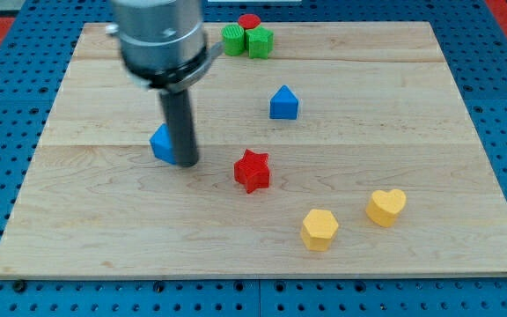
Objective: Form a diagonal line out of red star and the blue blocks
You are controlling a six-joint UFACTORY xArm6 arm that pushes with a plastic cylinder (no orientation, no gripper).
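From the one camera view, the arm is standing over the wooden tabletop (95, 238) with its rod planted upright, and my tip (187, 165) is pressing against the right side of a blue block (161, 143), which is half hidden behind the rod, so its shape is hard to call. There are no fingers on this rig, only the rod, so nothing is being held. The red star (253, 170) is lying just to the right of the tip, and the second blue block, house-shaped (283, 103), is sitting further right and up toward the view's top. I judge the arm is moving on to the red star; next it is probably needing to nudge it rightward and slightly up so the three line up. The yellow blocks (319, 229) and the green blocks (247, 40) are sitting well apart.
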